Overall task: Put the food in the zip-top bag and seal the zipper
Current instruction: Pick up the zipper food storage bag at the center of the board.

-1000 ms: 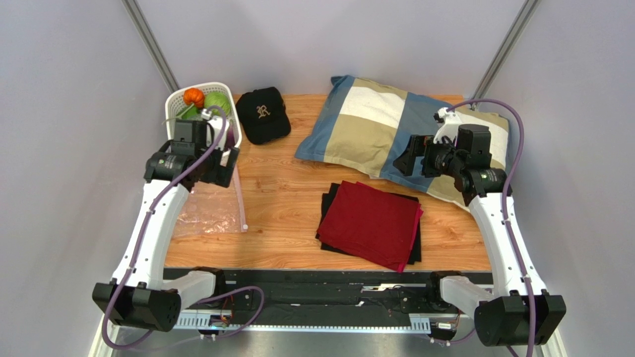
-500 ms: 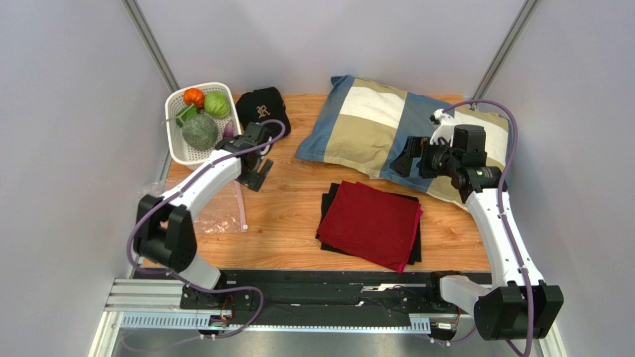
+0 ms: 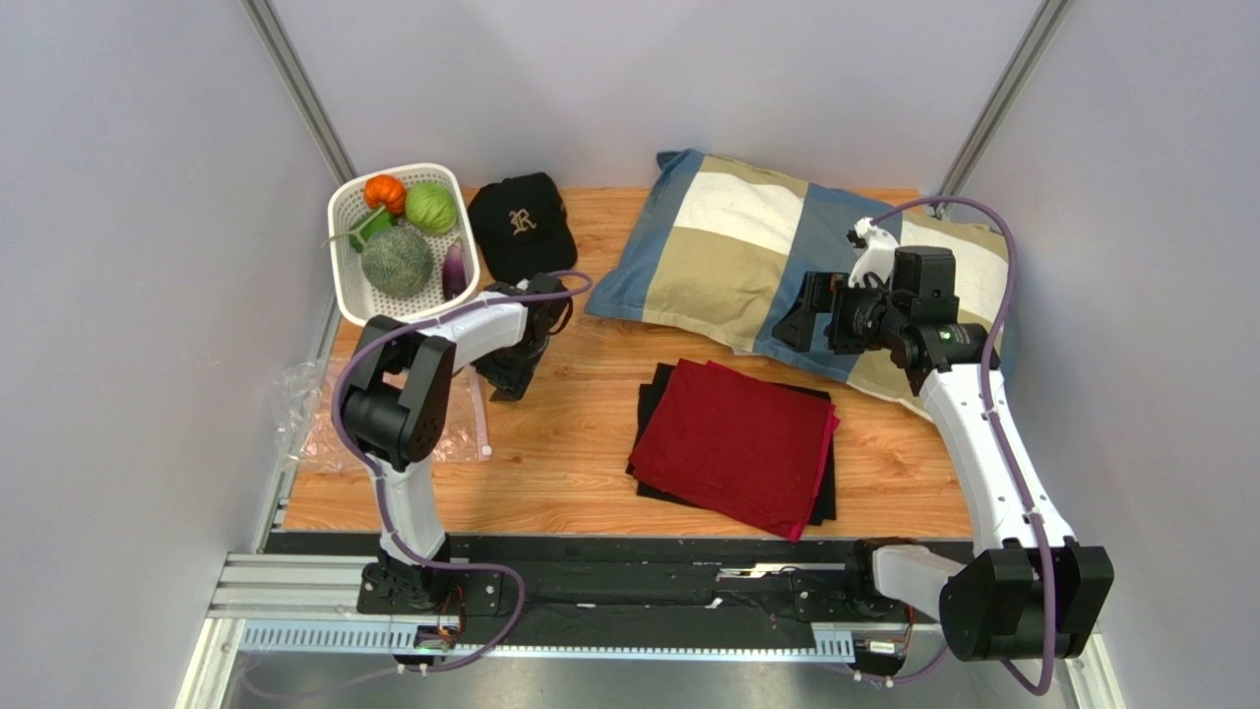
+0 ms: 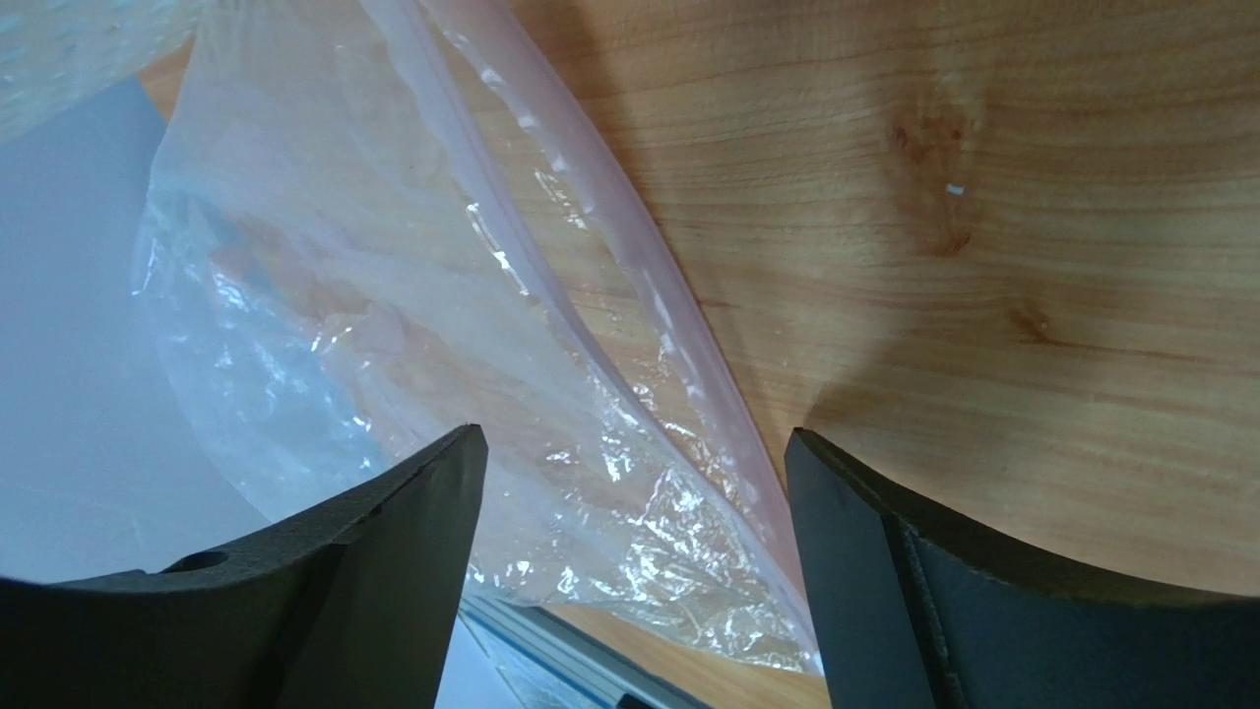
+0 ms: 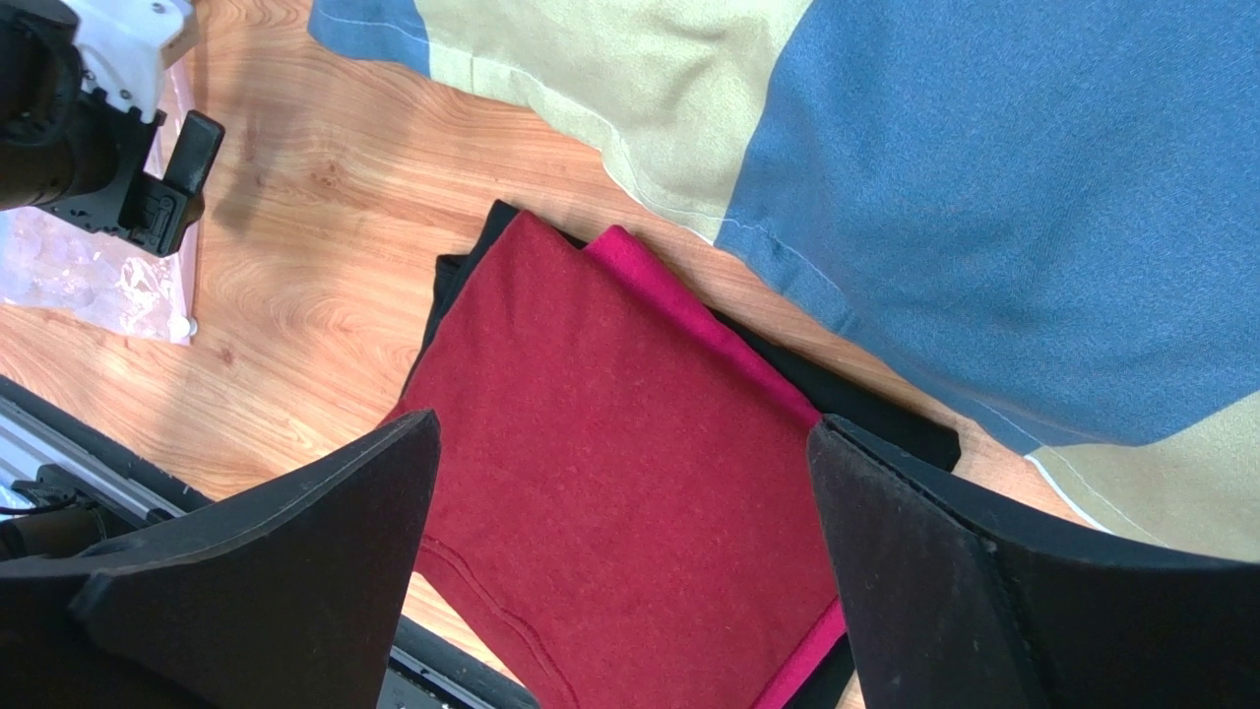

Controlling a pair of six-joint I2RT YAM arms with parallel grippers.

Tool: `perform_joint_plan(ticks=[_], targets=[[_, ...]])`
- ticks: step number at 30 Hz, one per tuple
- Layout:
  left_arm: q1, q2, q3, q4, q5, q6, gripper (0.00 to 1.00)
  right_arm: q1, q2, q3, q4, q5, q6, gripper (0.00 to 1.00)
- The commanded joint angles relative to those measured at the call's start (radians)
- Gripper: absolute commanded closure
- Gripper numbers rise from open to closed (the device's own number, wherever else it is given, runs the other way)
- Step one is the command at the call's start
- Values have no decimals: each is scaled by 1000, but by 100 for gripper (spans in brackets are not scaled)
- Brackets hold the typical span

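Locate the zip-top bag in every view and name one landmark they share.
Top external: zip-top bag at the table's near-left corner, partly under the left arm.
Left wrist: zip-top bag fills left and centre.
Right wrist: zip-top bag sliver at the left edge.
Shared landmark: the wooden table.

The left arm folds tightly, its elbow doubled back near the base and its white forearm reaching forward and to the right. The black left end effector (image 3: 513, 359) at its tip points down, and its two dark fingers (image 4: 370, 576) stand apart with nothing gripped between them. The right arm rises from its base in a long lean, its wrist bent towards the left. The black right end effector (image 3: 796, 319) hangs high, its fingers (image 5: 281, 576) spread wide and empty
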Motion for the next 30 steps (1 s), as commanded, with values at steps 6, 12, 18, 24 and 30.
perform_joint_plan(ticks=[6, 12, 18, 24, 30], targets=[[-5, 77, 49, 20, -57, -52, 32, -3, 18, 42, 1, -5, -36, 0], [-5, 11, 33, 9, -2, -32, 58, -3, 23, 66, -10, -23, -45, 0], [-5, -151, -10, -14, 47, -6, 100, -1, 6, 51, 10, -52, -36, 0], [-12, -317, 61, -123, 209, 5, 100, -1, -8, 42, 44, -138, -15, 0], [-25, -459, 231, -241, 473, -20, 100, 29, -11, 35, 214, -269, 178, 0]])
